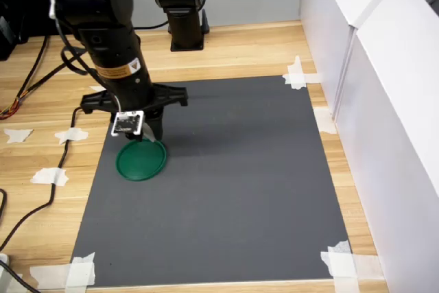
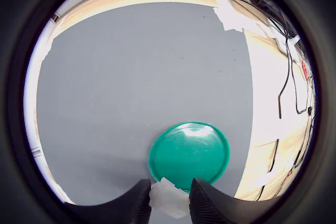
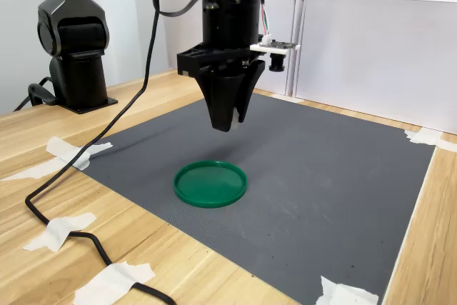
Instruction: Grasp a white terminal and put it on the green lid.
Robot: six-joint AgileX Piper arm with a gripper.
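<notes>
Though half hidden between the fingers (image 2: pixel 169 203) clamping it, the white terminal (image 2: pixel 168 199) hangs above the green lid (image 2: pixel 191 153).

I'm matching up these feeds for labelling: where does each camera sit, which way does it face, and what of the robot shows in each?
First exterior view: high, looking down on the grey mat; shows the arm, the gripper above the green lid.
Wrist view: on the wrist, facing down past the fingertips, which pinch the white terminal.
Second exterior view: low at the table's edge, facing the arm side-on; the gripper hangs over the lid.
All three share lid and mat.
</notes>
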